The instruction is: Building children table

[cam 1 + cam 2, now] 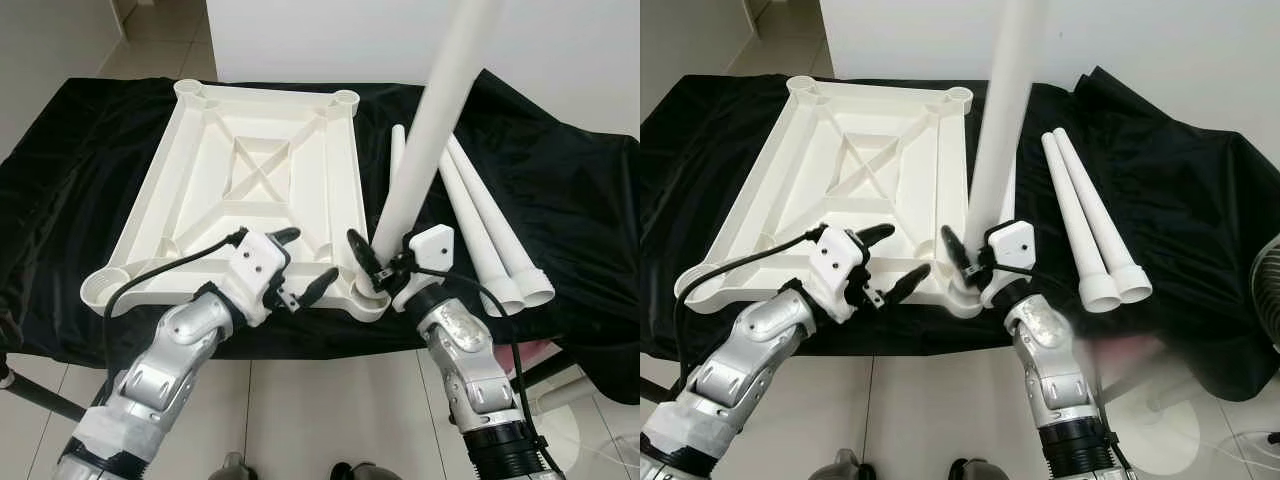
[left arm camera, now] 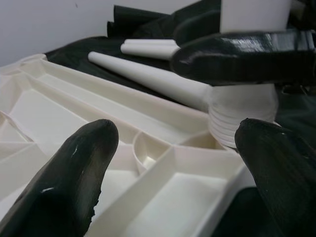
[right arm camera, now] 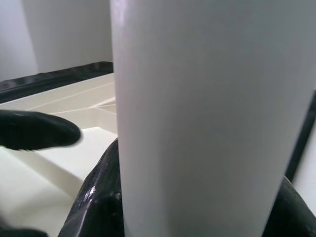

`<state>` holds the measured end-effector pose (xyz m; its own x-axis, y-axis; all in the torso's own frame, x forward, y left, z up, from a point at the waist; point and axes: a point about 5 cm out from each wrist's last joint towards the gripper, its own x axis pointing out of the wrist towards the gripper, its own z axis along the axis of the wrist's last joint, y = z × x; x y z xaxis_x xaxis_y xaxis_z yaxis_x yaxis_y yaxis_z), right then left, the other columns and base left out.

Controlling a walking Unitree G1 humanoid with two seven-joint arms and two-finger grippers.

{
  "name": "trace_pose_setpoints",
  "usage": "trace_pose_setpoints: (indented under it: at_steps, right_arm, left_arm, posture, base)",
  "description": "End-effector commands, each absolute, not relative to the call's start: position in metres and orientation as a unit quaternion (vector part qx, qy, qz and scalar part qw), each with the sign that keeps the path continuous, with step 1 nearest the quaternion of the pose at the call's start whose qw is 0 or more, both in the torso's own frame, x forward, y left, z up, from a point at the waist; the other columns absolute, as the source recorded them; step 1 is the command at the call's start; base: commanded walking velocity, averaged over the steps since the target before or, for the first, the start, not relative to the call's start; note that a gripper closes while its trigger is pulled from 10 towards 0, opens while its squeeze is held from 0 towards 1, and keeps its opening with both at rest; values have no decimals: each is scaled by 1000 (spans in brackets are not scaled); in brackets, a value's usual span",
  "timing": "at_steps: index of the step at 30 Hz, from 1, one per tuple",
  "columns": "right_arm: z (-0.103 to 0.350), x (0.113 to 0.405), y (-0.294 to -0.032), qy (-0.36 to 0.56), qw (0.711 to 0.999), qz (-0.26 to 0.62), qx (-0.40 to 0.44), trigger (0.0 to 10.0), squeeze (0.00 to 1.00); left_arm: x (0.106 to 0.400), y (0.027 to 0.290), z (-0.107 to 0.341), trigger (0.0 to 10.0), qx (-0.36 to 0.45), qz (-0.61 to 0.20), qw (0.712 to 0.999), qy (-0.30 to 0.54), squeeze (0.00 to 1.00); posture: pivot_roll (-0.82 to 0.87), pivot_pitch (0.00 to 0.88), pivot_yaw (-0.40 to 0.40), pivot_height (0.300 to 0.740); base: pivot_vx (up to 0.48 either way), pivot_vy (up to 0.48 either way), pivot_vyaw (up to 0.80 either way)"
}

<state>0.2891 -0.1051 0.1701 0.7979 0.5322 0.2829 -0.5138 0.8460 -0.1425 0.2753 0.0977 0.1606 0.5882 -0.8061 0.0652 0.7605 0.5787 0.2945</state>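
While the right gripper (image 1: 380, 262) has its fingers clamped round the lower end of the table leg (image 1: 430, 130), I note the leg standing nearly upright, leaning slightly, its foot at the near right corner socket (image 1: 368, 296) of the upturned tabletop (image 1: 250, 190). The tabletop lies underside up on a black cloth (image 1: 570, 190). Three spare legs (image 1: 490, 235) lie just beside it on the right. The left gripper (image 1: 305, 265), fingers apart and holding nothing, hovers over the near edge beside that socket. My judgement: the leg is being seated. I would square it to vertical before pressing or turning, and bring the left fingers down on the frame to brace it, lest the tabletop slide on the cloth.
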Motion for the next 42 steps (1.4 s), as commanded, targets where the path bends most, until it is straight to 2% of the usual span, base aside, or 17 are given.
trace_pose_setpoints:
  at_steps: [1,10,16,42]
  right_arm:
    - [159,288,-104,-135,949,285,-34,10000,0]
    - [143,281,-99,-106,939,320,-74,10000,0]
    - [134,274,-109,-89,940,318,-91,10000,0]
    - [122,275,-126,-73,956,276,-71,10000,0]
  left_arm:
    - [272,95,160,10000,127,-454,876,-100,0]
    - [265,99,149,10000,140,-474,866,-77,0]
    - [266,102,148,10000,143,-468,869,-74,0]
    - [273,108,152,10000,156,-458,872,-78,0]
  posture:
    - [52,85,-38,740]
    - [62,93,-52,740]
    - [63,100,-54,740]
    - [56,117,-27,740]
  base:
    - [0,0,0]
    - [0,0,0]
    - [0,0,0]
    - [0,0,0]
